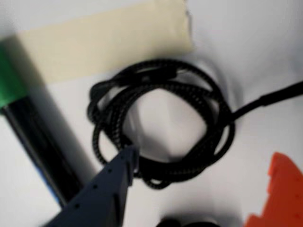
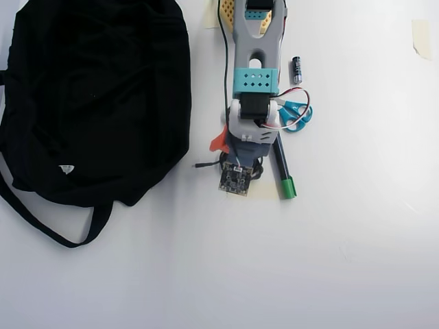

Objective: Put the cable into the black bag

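Black bag: lies flat over the far-left part of the white worktop in the overhead view; a small white label sits near its lower edge, and its thin strap loops out toward the left edge.
Cable: a loose coil of braided black cord on the worktop, right of the bag and apart from it, mostly under the arm's head in the overhead view; its straight tail pokes out leftward toward the bag.
Gripper: spread, holding nothing; in the wrist view the dark blue finger has its tip over the coil's near-left rim, and the orange finger stands off to the coil's right.
Tape strip: beige, just beyond the coil in the wrist view.
Marker: dark barrel, green cap, just right of the coil.
Scissors: blue-handled, beside the arm.
Battery: small cylinder, farther back.
Tape scrap: near the far-right corner.
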### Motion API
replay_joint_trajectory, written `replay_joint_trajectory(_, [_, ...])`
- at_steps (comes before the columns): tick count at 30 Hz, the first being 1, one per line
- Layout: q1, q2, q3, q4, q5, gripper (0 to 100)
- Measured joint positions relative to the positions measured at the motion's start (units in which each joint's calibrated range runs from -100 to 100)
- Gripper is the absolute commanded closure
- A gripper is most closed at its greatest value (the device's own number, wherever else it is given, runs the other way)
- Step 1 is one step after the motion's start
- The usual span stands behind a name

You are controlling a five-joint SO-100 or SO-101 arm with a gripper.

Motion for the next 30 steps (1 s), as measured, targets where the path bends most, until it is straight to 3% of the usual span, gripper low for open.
replay_joint_trajectory(30, [1.32,7.72,-1.57,-2.66,0.05,65])
